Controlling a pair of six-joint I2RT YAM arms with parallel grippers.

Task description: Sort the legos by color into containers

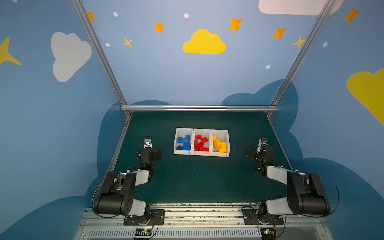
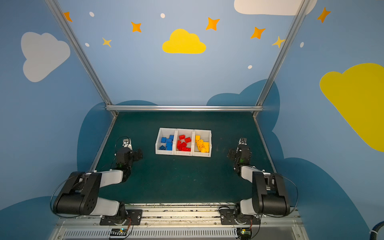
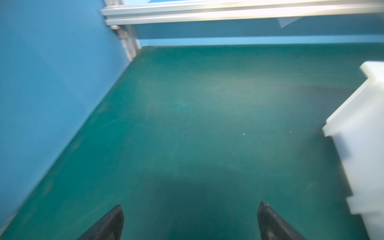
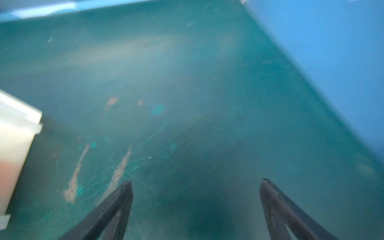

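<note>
Far left: left claw [image 3: 191, 206] spread wide, empty, over bare dark green desk [image 1: 197, 180]. Centre: row of three white plastic bins [image 1: 182, 153]; blue studded plastic bricks [image 1: 184, 143] in left bin, red bricks [image 1: 201, 143] in middle, yellow bricks [image 1: 219, 144] in right. None seen loose. Far right: right claw [image 4: 196, 181] spread, empty. Risk: either arm swinging inward clips bin wall, shoves row, spills sorted bricks.

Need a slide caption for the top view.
Blue legos, red legos and yellow legos sorted one color each into three joined white containers on the green table.
</note>
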